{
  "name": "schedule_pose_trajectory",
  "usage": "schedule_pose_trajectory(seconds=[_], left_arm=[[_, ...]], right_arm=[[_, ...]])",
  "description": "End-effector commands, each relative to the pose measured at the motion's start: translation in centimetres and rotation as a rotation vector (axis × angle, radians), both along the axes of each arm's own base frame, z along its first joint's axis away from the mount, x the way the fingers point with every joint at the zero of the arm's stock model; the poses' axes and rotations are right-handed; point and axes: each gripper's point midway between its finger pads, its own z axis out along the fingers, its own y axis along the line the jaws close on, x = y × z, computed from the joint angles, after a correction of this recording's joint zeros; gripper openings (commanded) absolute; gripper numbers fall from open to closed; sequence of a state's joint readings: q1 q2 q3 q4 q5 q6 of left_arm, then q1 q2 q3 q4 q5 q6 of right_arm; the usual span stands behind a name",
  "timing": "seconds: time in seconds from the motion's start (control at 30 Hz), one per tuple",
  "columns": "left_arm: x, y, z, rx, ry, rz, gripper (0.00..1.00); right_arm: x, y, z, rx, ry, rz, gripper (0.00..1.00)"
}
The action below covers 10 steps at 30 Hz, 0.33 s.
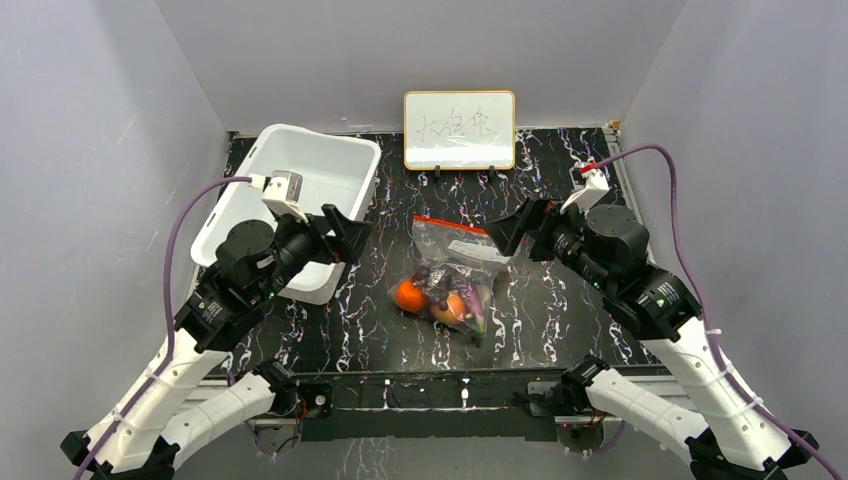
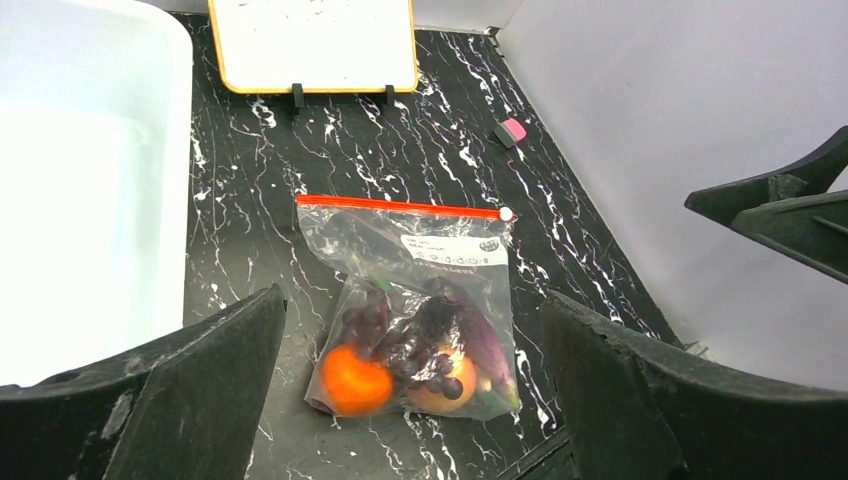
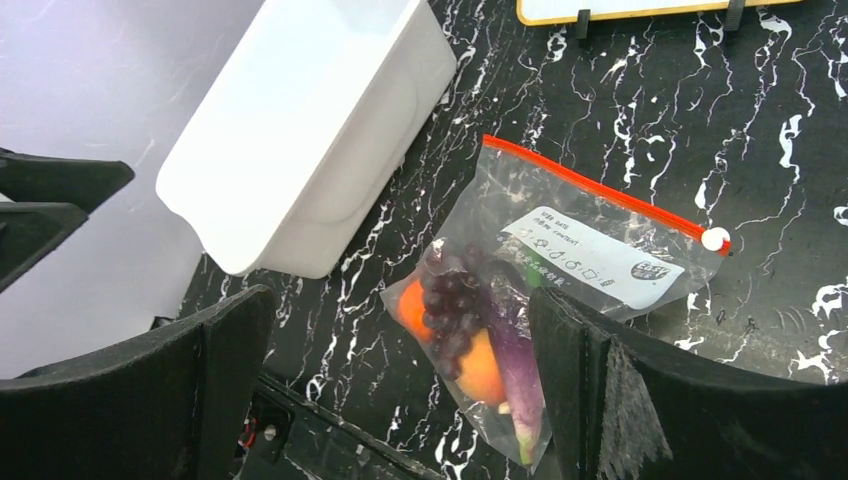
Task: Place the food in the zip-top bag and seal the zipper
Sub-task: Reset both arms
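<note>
Open, empty: left hand (image 1: 349, 232), right hand (image 1: 498, 238). Clear zip-top bag (image 2: 400, 270) likely limp, slippery, bottom-heavy with food (image 2: 355, 380); pinch corners under zipper (image 2: 400, 206).

One camera looks down from high up at the whole table (image 1: 560, 330), and both wrist cameras look down from closer, all seeing the zip-top bag (image 1: 452, 275).

left arm (image 1: 150, 400): white links, black joints | right arm (image 1: 715, 385): same | cables (image 1: 168, 270): purple | left gripper (image 2: 412, 298): black wedge fingers (image 2: 190, 390)
</note>
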State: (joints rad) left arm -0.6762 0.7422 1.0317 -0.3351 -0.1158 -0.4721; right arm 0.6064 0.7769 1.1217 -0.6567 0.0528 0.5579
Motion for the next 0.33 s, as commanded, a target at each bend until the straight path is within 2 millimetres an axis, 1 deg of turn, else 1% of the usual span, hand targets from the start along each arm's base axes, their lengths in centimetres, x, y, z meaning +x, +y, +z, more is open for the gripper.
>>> schedule_pose_trajectory(seconds=[0.0, 0.13, 0.3], left_arm=[[-0.3, 0.0, -0.5, -0.036, -0.008, -0.003, 0.98], [-0.2, 0.3, -1.2, -0.052, 0.001, 0.023, 0.98], [0.0, 0.4, -2.0, -0.012, 0.012, 0.024, 0.98]], right_arm=[[-0.2, -0.4, 1.1, 0.056, -0.028, -0.023, 0.98], [-0.2, -0.4, 0.7, 0.055, -0.017, -0.027, 0.98], [-0.2, -0.4, 0.2, 0.050, -0.003, -0.031, 0.98]])
